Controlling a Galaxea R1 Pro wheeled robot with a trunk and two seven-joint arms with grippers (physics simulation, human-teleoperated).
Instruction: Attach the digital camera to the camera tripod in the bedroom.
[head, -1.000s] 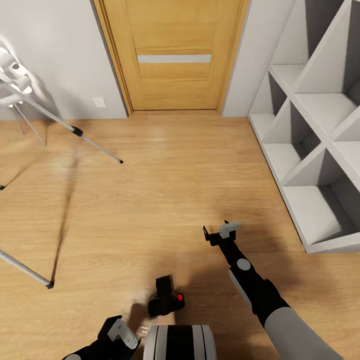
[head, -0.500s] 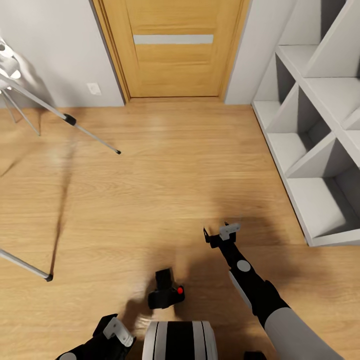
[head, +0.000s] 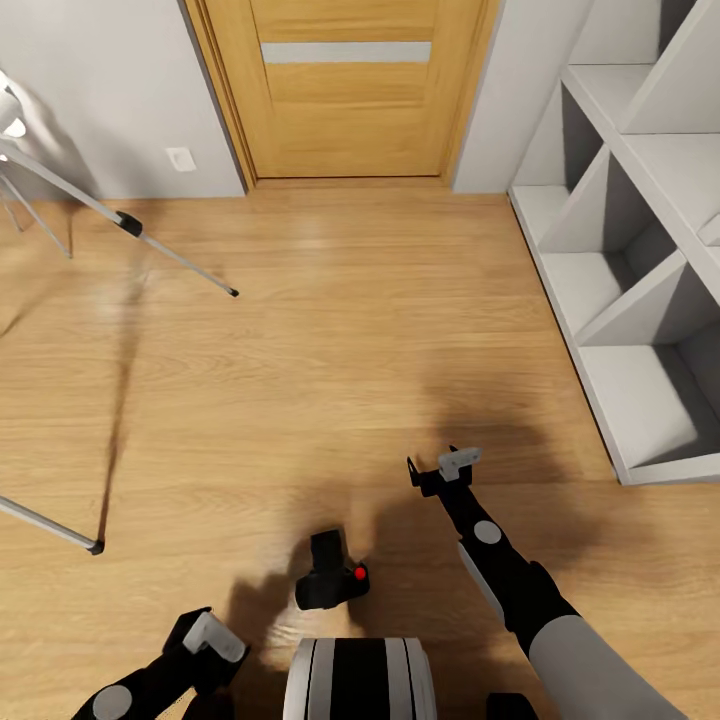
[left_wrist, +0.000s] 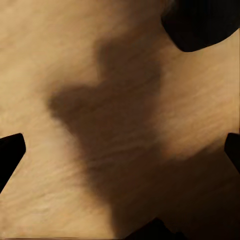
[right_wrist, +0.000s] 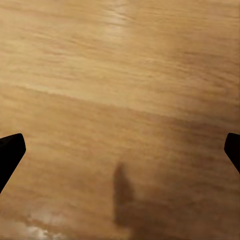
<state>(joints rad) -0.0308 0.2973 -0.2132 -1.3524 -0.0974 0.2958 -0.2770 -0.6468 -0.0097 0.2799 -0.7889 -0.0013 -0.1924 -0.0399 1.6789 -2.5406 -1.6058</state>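
Head view: digital camera (head: 330, 581) on wood floor (head: 330, 340) just ahead of base, camera tripod (head: 110, 215) far left, door (head: 345, 90) ahead. Right tool (head: 440, 468) apart from camera. Left wrist: left tool (left_wrist: 120, 150) spread, empty. Right wrist: spread, empty.

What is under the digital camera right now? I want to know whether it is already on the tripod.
The digital camera lies on the bare wood floor, not on the camera tripod, whose legs stand apart at the left. The floor directly beneath the camera is covered by its body.
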